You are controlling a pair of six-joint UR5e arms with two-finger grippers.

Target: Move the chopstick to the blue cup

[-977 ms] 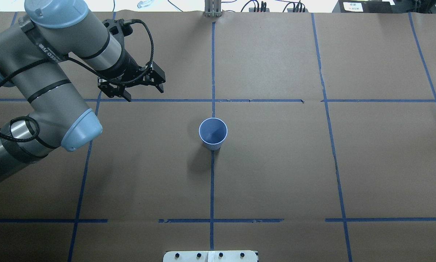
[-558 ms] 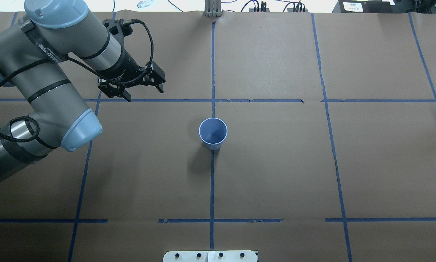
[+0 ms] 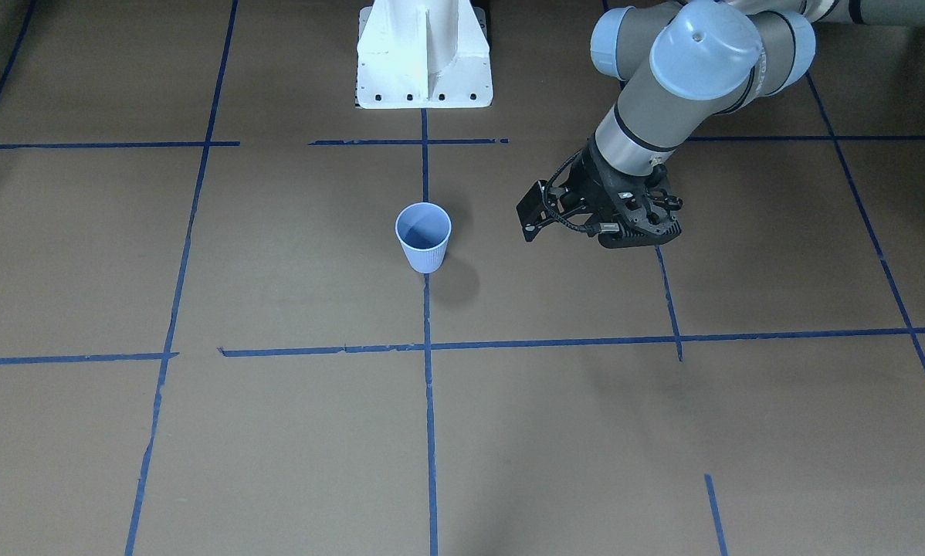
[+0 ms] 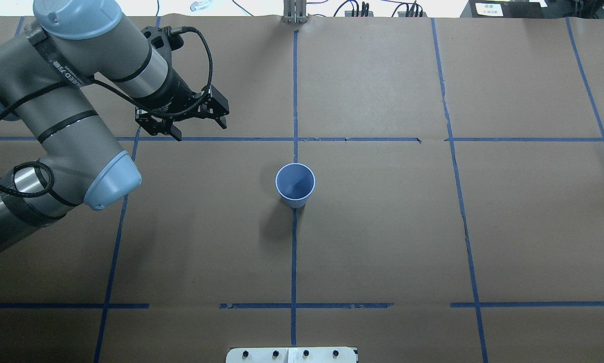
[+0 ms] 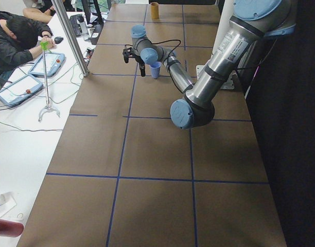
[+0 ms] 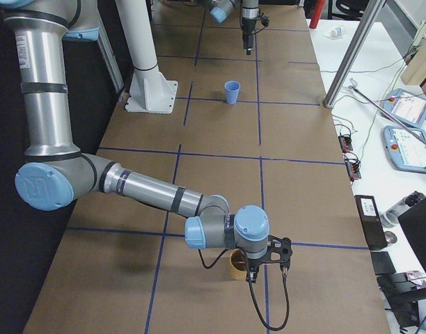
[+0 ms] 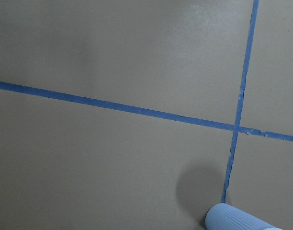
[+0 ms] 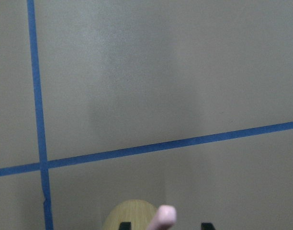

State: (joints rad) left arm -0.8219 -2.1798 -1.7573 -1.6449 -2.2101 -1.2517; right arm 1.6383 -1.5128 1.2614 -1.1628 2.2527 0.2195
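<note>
The blue cup (image 4: 295,184) stands upright and empty at the table's middle on a tape line; it also shows in the front view (image 3: 423,235) and at the bottom edge of the left wrist view (image 7: 242,219). My left gripper (image 4: 199,129) hangs open and empty above the table, left of and beyond the cup. A pale pink chopstick tip (image 8: 164,215) rises from a tan wooden cup (image 8: 132,215) at the table's right end (image 6: 237,264). My right gripper (image 6: 251,277) is over that cup, its fingertips (image 8: 123,225) apart on either side of the stick.
The white robot base (image 3: 424,54) sits at the table's near edge. Blue tape lines grid the brown table. Beyond the far edge stand a metal post (image 5: 70,36), a side table with control boxes (image 6: 408,108) and a seated person (image 5: 16,36).
</note>
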